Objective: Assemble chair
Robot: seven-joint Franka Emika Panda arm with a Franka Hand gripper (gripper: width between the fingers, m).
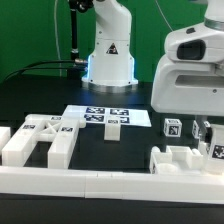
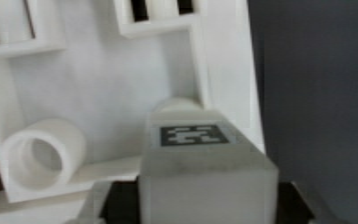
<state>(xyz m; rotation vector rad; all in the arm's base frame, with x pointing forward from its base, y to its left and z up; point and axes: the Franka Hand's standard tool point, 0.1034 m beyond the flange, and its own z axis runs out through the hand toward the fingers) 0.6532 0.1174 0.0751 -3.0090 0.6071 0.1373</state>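
Note:
In the wrist view my gripper [image 2: 202, 200] is shut on a white bar-shaped chair part [image 2: 197, 150] with a marker tag on its top face; dark fingers [image 2: 126, 196] press on both its sides. Beyond it lies a white slotted chair panel [image 2: 131, 60] and a white ring-shaped piece [image 2: 43, 155]. In the exterior view the gripper [image 1: 200, 132] hangs low at the exterior view's right among tagged white parts [image 1: 172, 127], just above a white part [image 1: 180, 158] on the table. A large white chair part [image 1: 40, 142] lies at the exterior view's left.
The marker board [image 1: 105, 116] lies in the middle of the black table, with a small white block [image 1: 113, 128] at its front edge. The robot base [image 1: 108, 55] stands behind it. A white wall [image 1: 100, 180] runs along the front edge.

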